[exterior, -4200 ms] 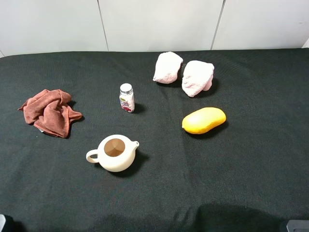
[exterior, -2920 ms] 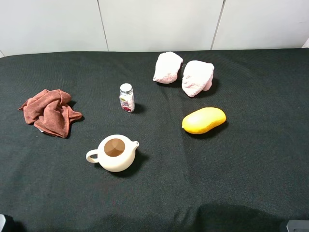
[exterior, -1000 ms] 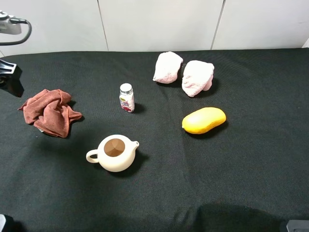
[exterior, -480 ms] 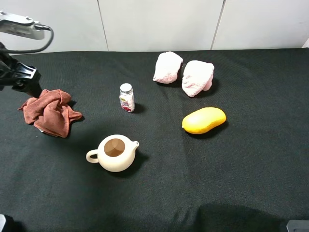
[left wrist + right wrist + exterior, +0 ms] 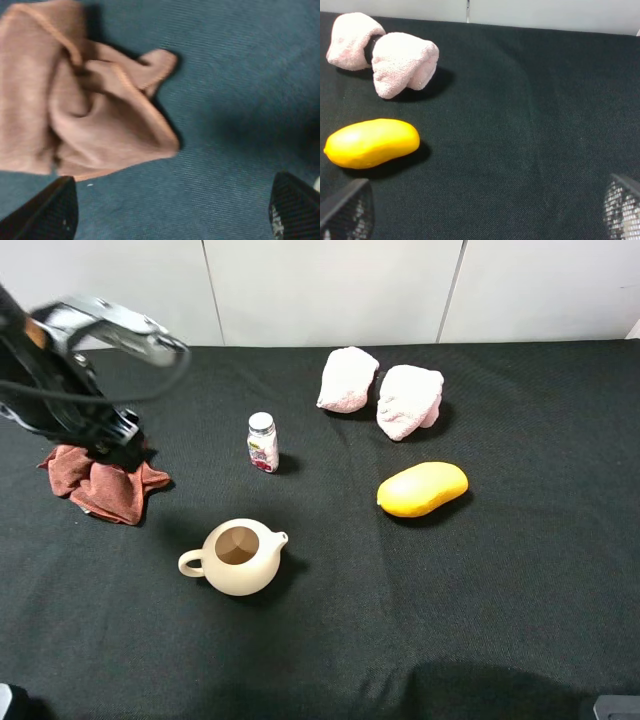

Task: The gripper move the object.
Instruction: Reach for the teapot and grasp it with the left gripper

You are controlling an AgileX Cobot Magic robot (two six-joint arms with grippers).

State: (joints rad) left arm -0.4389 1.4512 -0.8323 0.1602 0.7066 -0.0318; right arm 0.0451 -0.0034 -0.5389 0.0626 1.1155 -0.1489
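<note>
The cream-white lidless teapot (image 5: 238, 558) stands upright on the black table, handle to the left, spout to the right, brown inside showing. My left gripper (image 5: 112, 436) hangs on its blurred black arm over the red-brown cloth, up and to the left of the teapot and well apart from it. In the left wrist view the gripper (image 5: 170, 215) is open and empty, its two fingertips wide apart above the cloth. My right gripper (image 5: 485, 212) is open and empty, high near the table's front right. Only a sliver of the teapot shows at the right edge of the left wrist view.
A crumpled red-brown cloth (image 5: 100, 483) (image 5: 80, 105) lies at the left. A small white-capped bottle (image 5: 262, 441) stands behind the teapot. A yellow oval object (image 5: 422, 489) (image 5: 371, 142) lies at the right, with two pink towels (image 5: 347, 379) (image 5: 409, 398) behind it.
My left arm has come in from the upper left edge and swung right and forward to over the red-brown cloth. The teapot and the other things have not moved.
</note>
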